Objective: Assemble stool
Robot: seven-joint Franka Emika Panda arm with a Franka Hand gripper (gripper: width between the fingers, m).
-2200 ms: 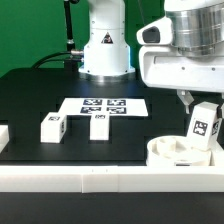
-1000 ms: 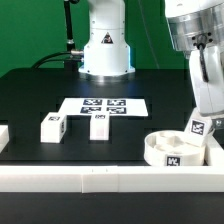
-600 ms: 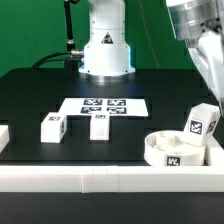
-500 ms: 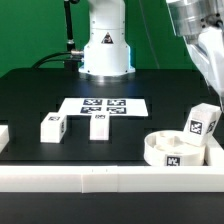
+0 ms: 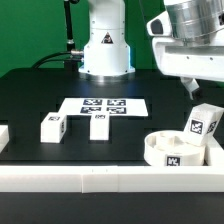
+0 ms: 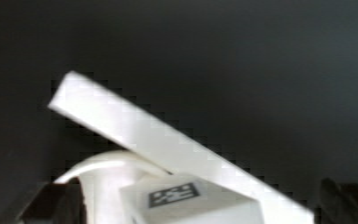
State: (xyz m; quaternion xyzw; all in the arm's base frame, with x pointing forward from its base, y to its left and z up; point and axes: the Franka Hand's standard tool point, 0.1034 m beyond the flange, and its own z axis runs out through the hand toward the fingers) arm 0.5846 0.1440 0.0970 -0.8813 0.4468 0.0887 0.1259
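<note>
The round white seat (image 5: 172, 150) lies by the front rail at the exterior view's right. One white tagged leg (image 5: 203, 122) leans in the seat's right side. My gripper (image 5: 191, 90) hangs just above and slightly behind that leg, open and empty. In the wrist view the leg's tagged top (image 6: 194, 195) shows below, between my spread fingertips (image 6: 59, 202), which do not touch it. The seat's curved rim (image 6: 101, 168) shows beside it. Two more tagged legs (image 5: 52, 127) (image 5: 98, 125) lie loose on the black table at the left.
The marker board (image 5: 103, 105) lies flat behind the two loose legs. The robot base (image 5: 105, 45) stands at the back. A long white rail (image 5: 90, 178) edges the table's front, and the short right side rail crosses the wrist view diagonally (image 6: 140, 125).
My gripper has let go of the leg, which stays leaning in the seat. The hand turned a little, and the gripper now hangs just above the leg.
</note>
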